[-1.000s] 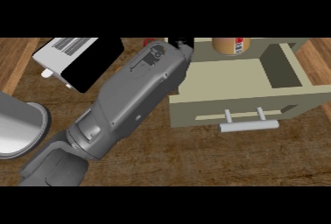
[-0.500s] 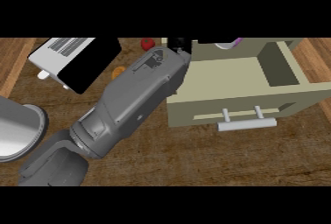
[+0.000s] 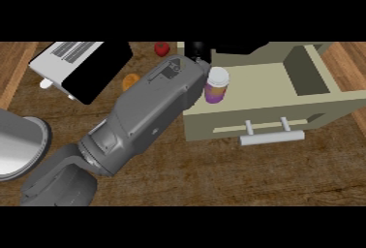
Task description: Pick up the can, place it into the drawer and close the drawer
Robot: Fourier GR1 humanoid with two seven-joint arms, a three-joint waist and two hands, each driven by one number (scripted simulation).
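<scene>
You see the can standing upright inside the open drawer, just below the black hand, whose finger posture you cannot tell at the view's top edge; judge it light, rigid and smooth, best taken round its sides.

A kitchen is suggested: a wooden counter is seen, on which a toaster is set at the far left, a steel pot at the near left, and an open drawer at the right
</scene>
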